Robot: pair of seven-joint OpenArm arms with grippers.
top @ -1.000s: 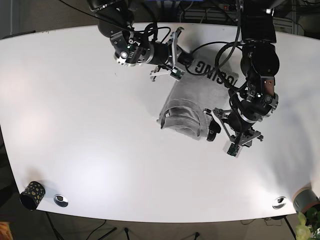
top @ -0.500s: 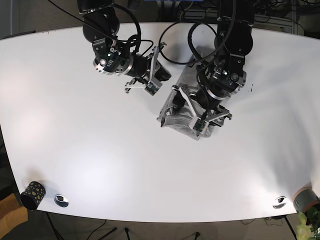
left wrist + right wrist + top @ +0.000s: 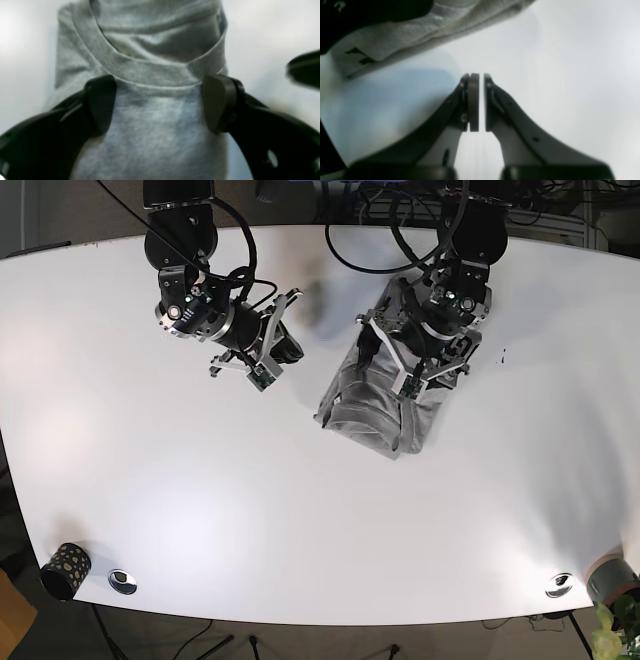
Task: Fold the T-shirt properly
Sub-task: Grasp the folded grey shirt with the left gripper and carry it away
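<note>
The T-shirt lies folded into a compact bundle on the bench, its collar just ahead of my left gripper, whose fingers are spread wide over the cloth; whether they press it, I can't quite tell. My right gripper hangs off to the side over bare bench, nearly closed and holding nothing, the shirt's edge beyond it. I judge the folding is nearly finished. Next, smooth the bundle flat, then lift clear.
</note>
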